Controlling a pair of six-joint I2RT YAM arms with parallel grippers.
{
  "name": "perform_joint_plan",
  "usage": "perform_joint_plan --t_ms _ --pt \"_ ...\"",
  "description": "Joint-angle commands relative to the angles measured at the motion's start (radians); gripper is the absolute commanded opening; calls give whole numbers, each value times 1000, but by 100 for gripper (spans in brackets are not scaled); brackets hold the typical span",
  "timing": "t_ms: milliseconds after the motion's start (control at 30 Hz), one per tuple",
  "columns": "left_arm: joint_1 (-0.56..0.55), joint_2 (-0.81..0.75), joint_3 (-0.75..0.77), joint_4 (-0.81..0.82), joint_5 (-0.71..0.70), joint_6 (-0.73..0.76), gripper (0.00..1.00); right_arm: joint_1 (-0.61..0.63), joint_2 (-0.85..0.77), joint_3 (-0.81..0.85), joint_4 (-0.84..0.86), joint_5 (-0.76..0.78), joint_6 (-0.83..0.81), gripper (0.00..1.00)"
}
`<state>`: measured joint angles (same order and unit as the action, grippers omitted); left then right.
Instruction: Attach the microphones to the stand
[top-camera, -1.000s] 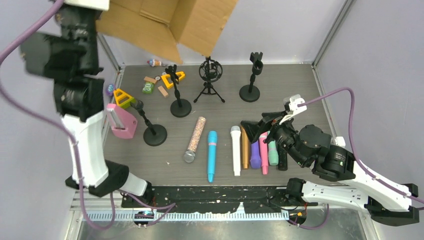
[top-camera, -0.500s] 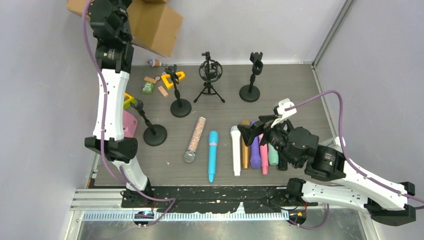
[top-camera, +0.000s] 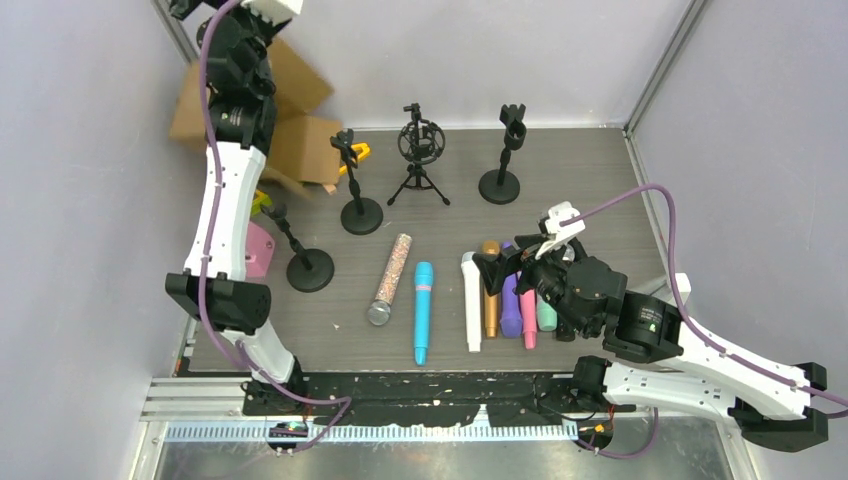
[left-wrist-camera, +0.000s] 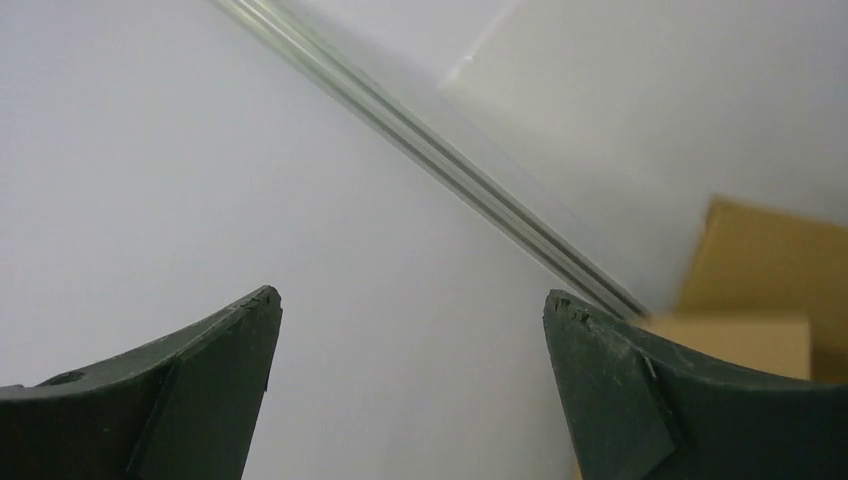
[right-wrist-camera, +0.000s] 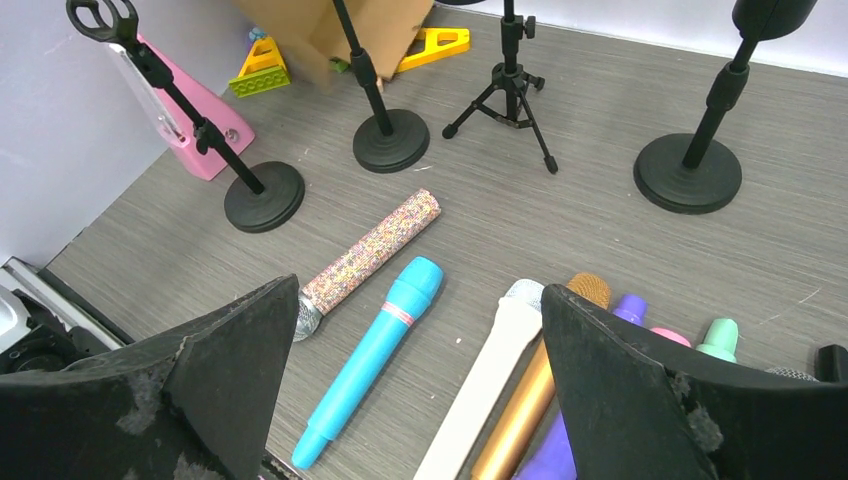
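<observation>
No lettering, label, brand, number or sign can be read; none is made out on the microphones (right-wrist-camera: 375, 350), stands (right-wrist-camera: 688, 172) or cardboard box (top-camera: 300, 145).

One camera sits high behind the arms (top-camera: 650, 330), looking down over the whole table (top-camera: 600, 180). The right wrist camera hangs over the microphones (right-wrist-camera: 370, 345) and stands (right-wrist-camera: 388, 140), shared with that view. The left wrist's faces a wall (left-wrist-camera: 150, 150) up close.

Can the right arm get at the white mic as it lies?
Probably yes. The right gripper hangs open well above the white mic, with nothing between them. The gold mic lies tight alongside, so one finger may have little room there.
</observation>
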<state>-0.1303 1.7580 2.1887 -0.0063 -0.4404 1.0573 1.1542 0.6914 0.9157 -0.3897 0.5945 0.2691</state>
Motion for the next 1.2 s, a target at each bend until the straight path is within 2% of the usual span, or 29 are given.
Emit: perform_joint_plan --t_ms 0,100,300,433,567,733,933,1067,1167 --pt "-1 -150 -121 -88 69 -68 99 -1 -15 3 27 20 8 95" --pt "-2 -219 -108 -329 200 -175 100 -2 -12 6 17 16 14 95" --pt "-3 -310 17 -926 472 -361 100 -1 23 29 -2 -8 25 95" --pt "1 -417 -57 -1163 557 -482 100 -2 89 47 19 -63 18 95" --pt "1 -564 -189 -1279 596 -590 99 -1 189 75 78 -143 -11 95" --pt "3 -652 -215 -1403 604 -709 100 -1 418 179 215 -295 -73 95" --pt "27 -757 -250 -1437 517 -723 100 -1 749 397 395 -429 -182 95" --pt "32 -767 -228 -1492 498 -717 99 -1 987 523 545 -499 -254 95" --pt "40 -765 -204 -1488 456 -739 99 -10 1110 624 650 -557 -290 96"
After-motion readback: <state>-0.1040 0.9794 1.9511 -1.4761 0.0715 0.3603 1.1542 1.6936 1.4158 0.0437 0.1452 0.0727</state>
